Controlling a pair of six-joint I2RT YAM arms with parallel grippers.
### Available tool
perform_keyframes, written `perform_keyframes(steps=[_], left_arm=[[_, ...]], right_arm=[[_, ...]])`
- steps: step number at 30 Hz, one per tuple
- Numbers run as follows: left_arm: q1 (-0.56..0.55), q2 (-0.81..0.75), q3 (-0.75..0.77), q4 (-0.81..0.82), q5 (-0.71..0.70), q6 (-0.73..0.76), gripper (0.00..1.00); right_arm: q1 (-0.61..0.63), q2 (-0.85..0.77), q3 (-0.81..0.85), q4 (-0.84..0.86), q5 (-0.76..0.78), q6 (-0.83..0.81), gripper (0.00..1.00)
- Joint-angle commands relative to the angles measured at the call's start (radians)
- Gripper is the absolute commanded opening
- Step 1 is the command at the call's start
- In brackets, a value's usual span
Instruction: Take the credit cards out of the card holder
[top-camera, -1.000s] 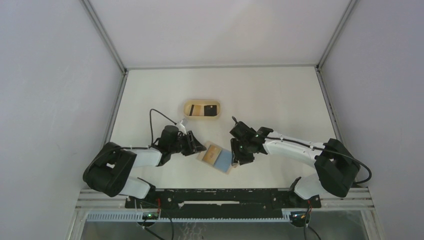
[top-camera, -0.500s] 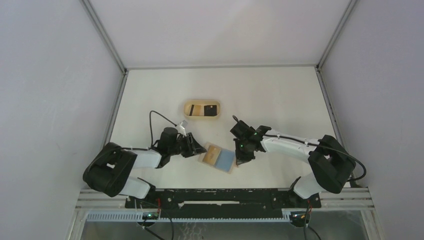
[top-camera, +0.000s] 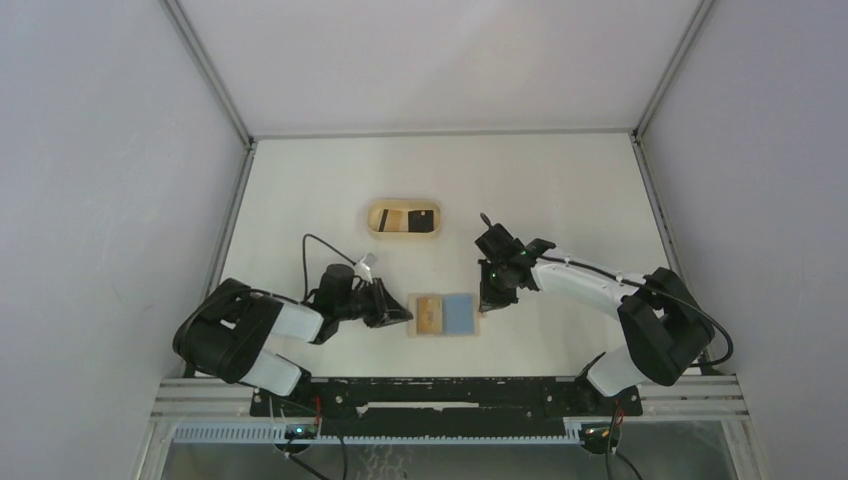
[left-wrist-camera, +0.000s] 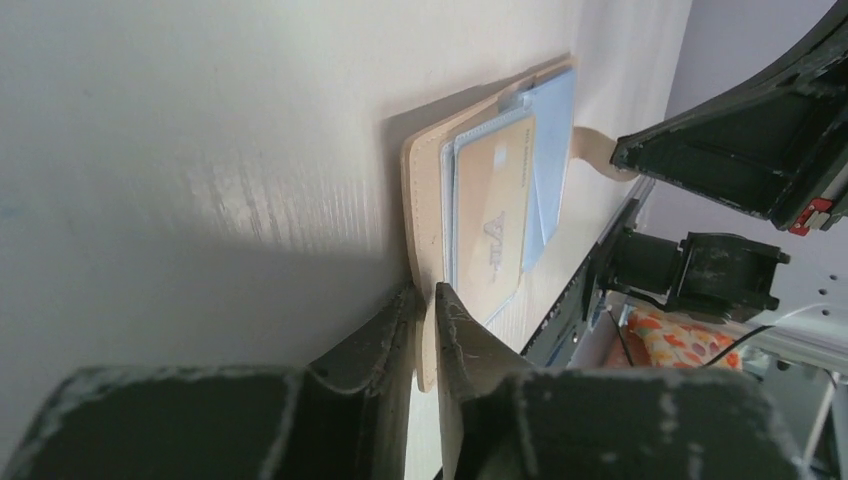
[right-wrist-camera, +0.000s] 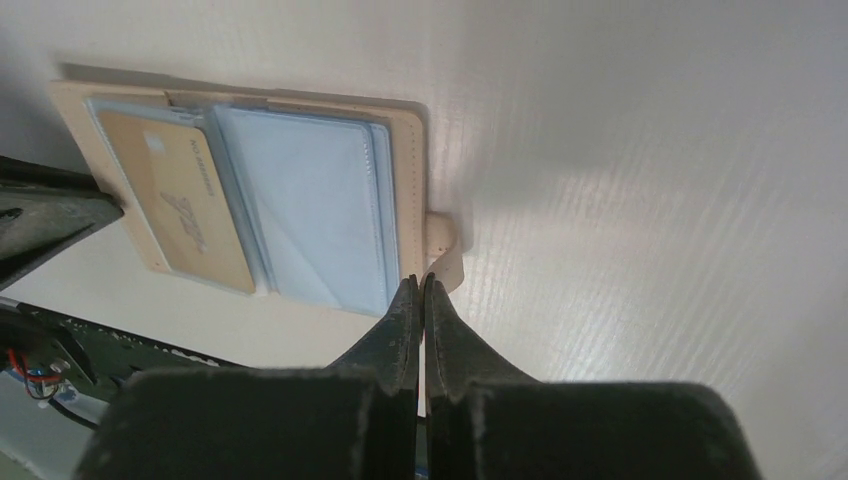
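Card holder (top-camera: 444, 315) squared up, white table (top-camera: 560, 190), grey walls (top-camera: 100, 150)

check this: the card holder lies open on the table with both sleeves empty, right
Not quite. The card holder does lie open on the table, but only the blue sleeve looks empty. The other sleeve holds a tan card, as the right wrist view shows.

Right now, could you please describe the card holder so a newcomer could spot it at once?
On the table, look near the front edge, between the left gripper and the right gripper. The card holder lies open and flat there. Unlike the oval wooden tray behind it, it is rectangular, half tan card, half blue pocket.
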Motion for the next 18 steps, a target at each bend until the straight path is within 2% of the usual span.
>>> perform_keyframes(steps=[1,6,10,15,16,18], left_arm=[[-0.001,0.034,-0.048,-0.062,-0.011,-0.017,0.17],[-0.001,0.034,-0.046,-0.015,0.015,-0.031,0.10],[0.000,0.061,-0.046,0.065,0.057,-0.069,0.00],[0.005,0.067,-0.047,0.099,0.064,-0.094,0.00],[0.006,0.063,-0.046,0.099,0.062,-0.097,0.03],[0.007,0.062,-0.043,0.099,0.055,-0.107,0.24]], right_arm=[[-0.010,0.008,0.046,0.042,-0.010,-0.032,0.00],[-0.015,0.025,0.060,0.060,-0.019,-0.037,0.00],[-0.021,0.039,0.074,0.074,-0.026,-0.041,0.00],[-0.025,0.050,0.078,0.076,-0.028,-0.047,0.00],[-0.025,0.053,0.078,0.076,-0.029,-0.048,0.00],[-0.025,0.059,0.078,0.077,-0.032,-0.052,0.00]])
